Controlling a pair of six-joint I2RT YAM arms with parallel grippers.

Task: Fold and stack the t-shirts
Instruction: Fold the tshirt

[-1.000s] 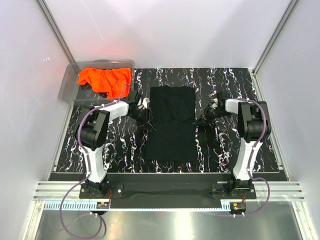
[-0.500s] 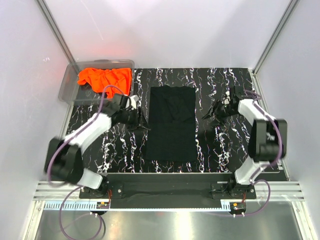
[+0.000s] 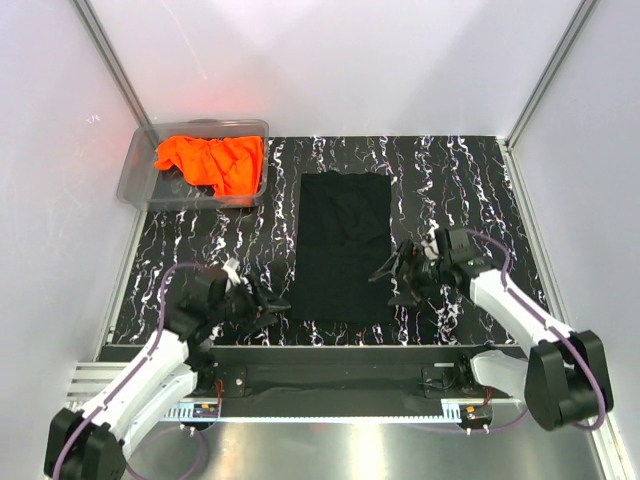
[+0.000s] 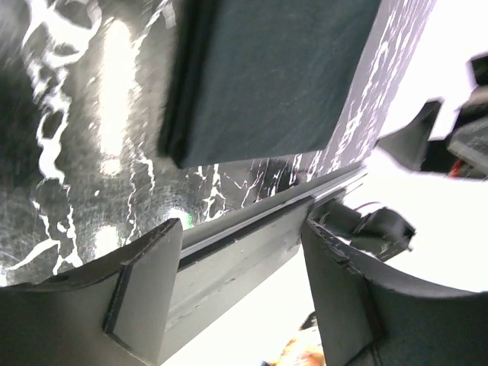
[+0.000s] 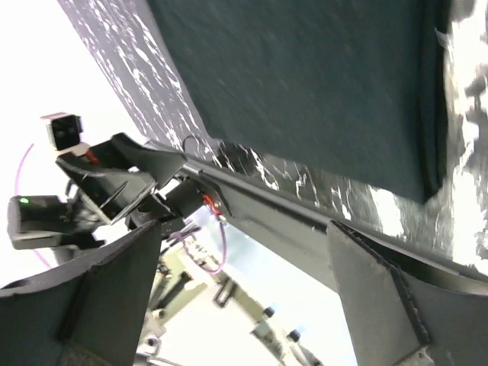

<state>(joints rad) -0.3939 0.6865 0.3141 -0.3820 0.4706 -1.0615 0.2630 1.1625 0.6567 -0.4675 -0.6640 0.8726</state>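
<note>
Counter (image 3: pixel 450 170): black slab, white marble veining, glossy (glare patches strongest in left wrist view). Enclosed on three sides: left wall (image 3: pixel 50 220), back wall (image 3: pixel 330 60), right wall (image 3: pixel 600 200), all plain white panel, matte. Slim aluminium posts (image 3: pixel 113 68) at both far corners. Clear plastic bin (image 3: pixel 135 178) at far left corner of counter, close to left wall; faint reddish tint on wall beside it. Near edge: black base plate (image 3: pixel 330 365), slotted aluminium rail (image 3: pixel 560 380), brushed steel sheet (image 3: pixel 340 450) below. Light even, diffuse; shadows soft.
</note>
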